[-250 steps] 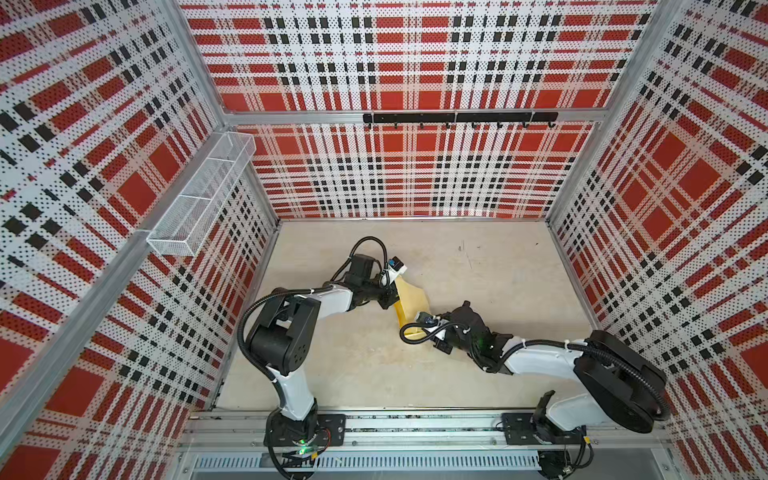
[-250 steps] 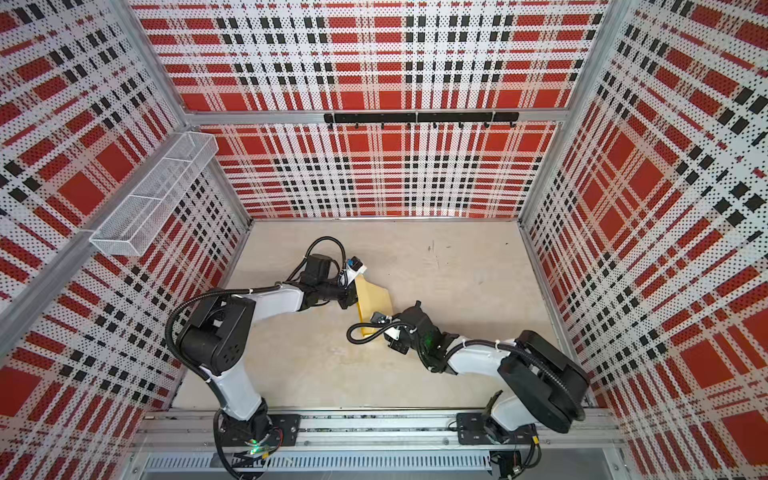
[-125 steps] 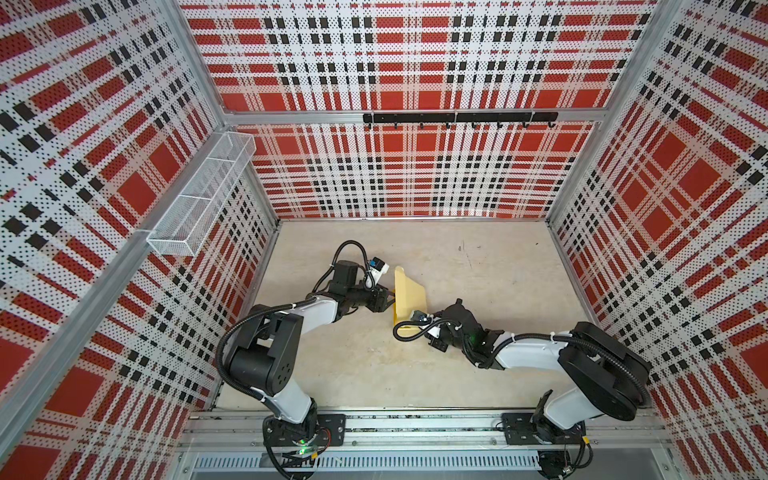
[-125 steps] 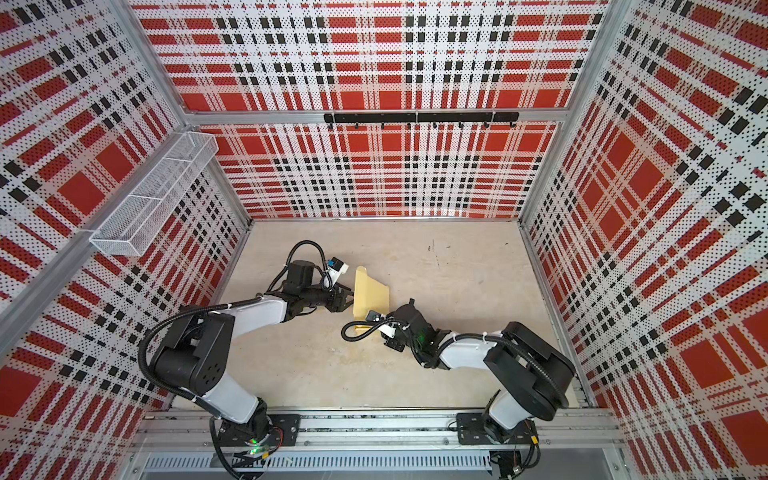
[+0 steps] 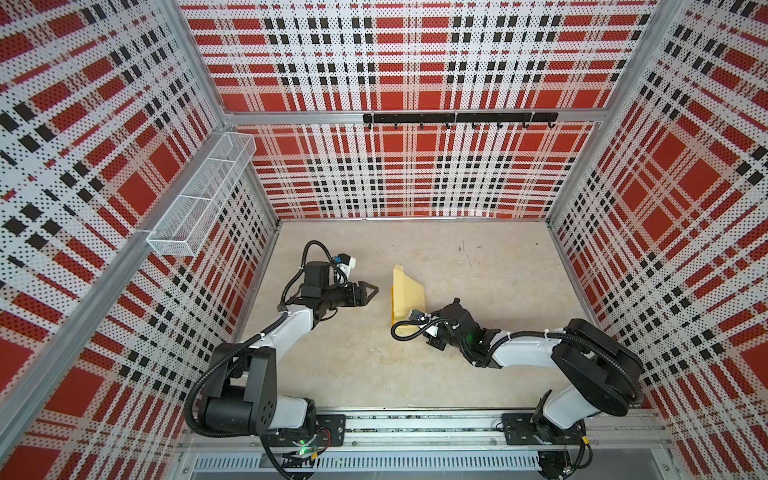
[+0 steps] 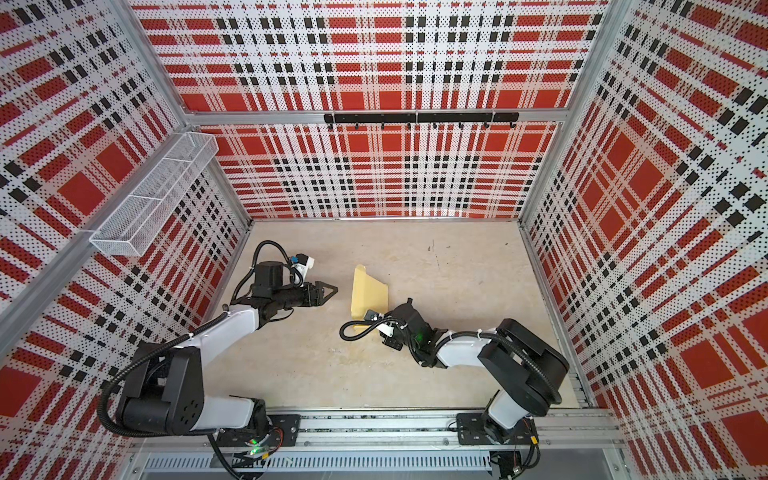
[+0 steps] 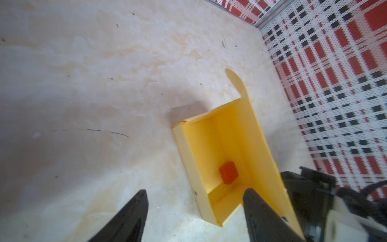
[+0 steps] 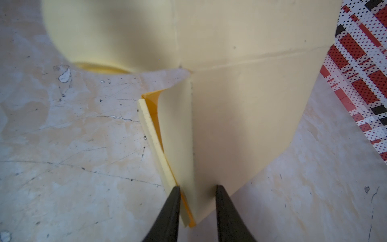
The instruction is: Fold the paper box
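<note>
The paper box (image 5: 406, 293) (image 6: 369, 295) is pale yellow card, partly folded, and stands on the beige floor mid-table in both top views. In the left wrist view the paper box (image 7: 232, 136) is an open trough with a rounded flap at its far end and a small red square (image 7: 228, 172) inside. My right gripper (image 8: 198, 188) is shut on the box's near end; in both top views the right gripper (image 5: 409, 319) (image 6: 368, 319) is mostly hidden by its wrist. My left gripper (image 5: 371, 291) (image 6: 330, 289) (image 7: 196, 191) is open and empty, just left of the box.
A wire mesh basket (image 5: 203, 195) hangs on the left wall and a black hook rail (image 5: 457, 118) on the back wall. Plaid walls enclose the floor on three sides. A metal rail (image 5: 415, 424) with both arm bases runs along the front.
My left gripper has opened, let go of the box and drawn back to the left. The right gripper keeps its hold on the box, which has stayed about where it was.
</note>
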Tool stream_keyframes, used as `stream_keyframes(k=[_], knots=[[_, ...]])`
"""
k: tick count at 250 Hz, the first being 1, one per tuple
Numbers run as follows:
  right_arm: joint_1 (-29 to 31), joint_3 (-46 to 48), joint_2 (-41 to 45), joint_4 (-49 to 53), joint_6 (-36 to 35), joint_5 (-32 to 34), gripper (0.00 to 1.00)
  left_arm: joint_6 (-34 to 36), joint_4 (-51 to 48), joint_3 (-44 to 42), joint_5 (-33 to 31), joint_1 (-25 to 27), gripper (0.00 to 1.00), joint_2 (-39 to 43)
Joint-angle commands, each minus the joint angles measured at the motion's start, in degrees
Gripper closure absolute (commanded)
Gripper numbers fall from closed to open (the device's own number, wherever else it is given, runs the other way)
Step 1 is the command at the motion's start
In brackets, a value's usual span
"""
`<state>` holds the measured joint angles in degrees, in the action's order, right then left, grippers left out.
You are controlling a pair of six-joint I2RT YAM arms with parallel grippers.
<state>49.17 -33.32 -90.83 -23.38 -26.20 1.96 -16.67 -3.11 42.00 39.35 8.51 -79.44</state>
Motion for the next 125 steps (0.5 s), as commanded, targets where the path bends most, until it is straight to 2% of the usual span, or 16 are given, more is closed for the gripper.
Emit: stream_keyframes(k=[1, 40, 79, 125], knots=[[0.1, -0.9, -0.8, -1.1, -0.9, -0.7, 0.69, -3.4, -1.8, 2.7, 4.8, 3.4, 0.2, 1.3], [0.1, -0.5, -0.7, -1.2, -1.3, 0.4, 0.69, -3.4, -1.3, 4.4, 3.4, 7.4, 0.16, -2.9], [0.1, -0.2, 0.0, -1.2, -1.0, 0.1, 0.68, -5.3, -1.2, 6.2, 3.6, 7.4, 0.19, -6.8], [0.1, -0.1, 1.5, -0.3, -0.2, 0.3, 0.68, -4.7, -3.3, 6.3, 0.1, 7.4, 0.24, -8.2]])
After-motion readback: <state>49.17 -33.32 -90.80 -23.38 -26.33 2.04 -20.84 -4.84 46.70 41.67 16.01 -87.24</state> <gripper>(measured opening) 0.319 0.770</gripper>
